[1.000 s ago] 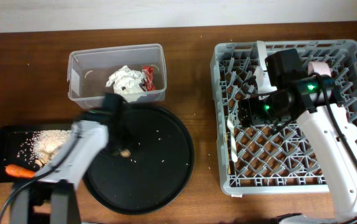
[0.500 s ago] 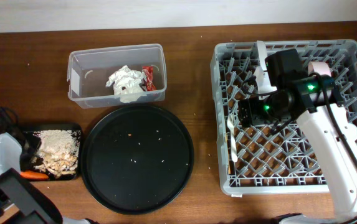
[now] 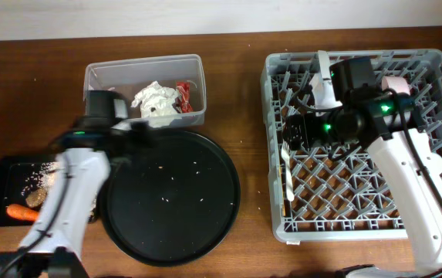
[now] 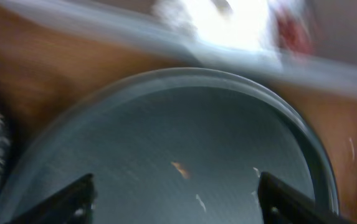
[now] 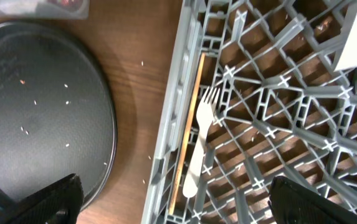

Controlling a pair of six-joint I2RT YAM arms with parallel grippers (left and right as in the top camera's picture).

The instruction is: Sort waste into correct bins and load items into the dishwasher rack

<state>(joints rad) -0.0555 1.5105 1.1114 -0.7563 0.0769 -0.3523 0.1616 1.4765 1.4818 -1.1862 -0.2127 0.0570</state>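
Note:
My left gripper (image 3: 140,137) hangs open and empty over the upper left edge of the round black tray (image 3: 182,205); the left wrist view shows its jaws (image 4: 177,190) wide apart above bare tray. The clear tub (image 3: 97,100) holds the crumpled tissue (image 3: 153,99) and the red wrapper (image 3: 183,94). The shallow black tray (image 3: 1,193) holds flaky scraps (image 3: 39,177), a brown lump (image 3: 35,197) and the carrot (image 3: 21,211). My right gripper (image 3: 291,133) is open over the grey rack (image 3: 367,224), above the white fork (image 5: 200,149) and the wooden stick (image 5: 187,137).
A white plate (image 3: 323,77) stands upright among the rack's pegs, with the pink-rimmed bowl (image 3: 396,81) further right. Crumbs dot the round tray (image 5: 41,106). Bare brown table lies between the round tray and the rack.
My left arm swung from the round tray out to the shallow black tray and back, its jaws opening. The brown lump now lies in the black tray. My right gripper shifted slightly left.

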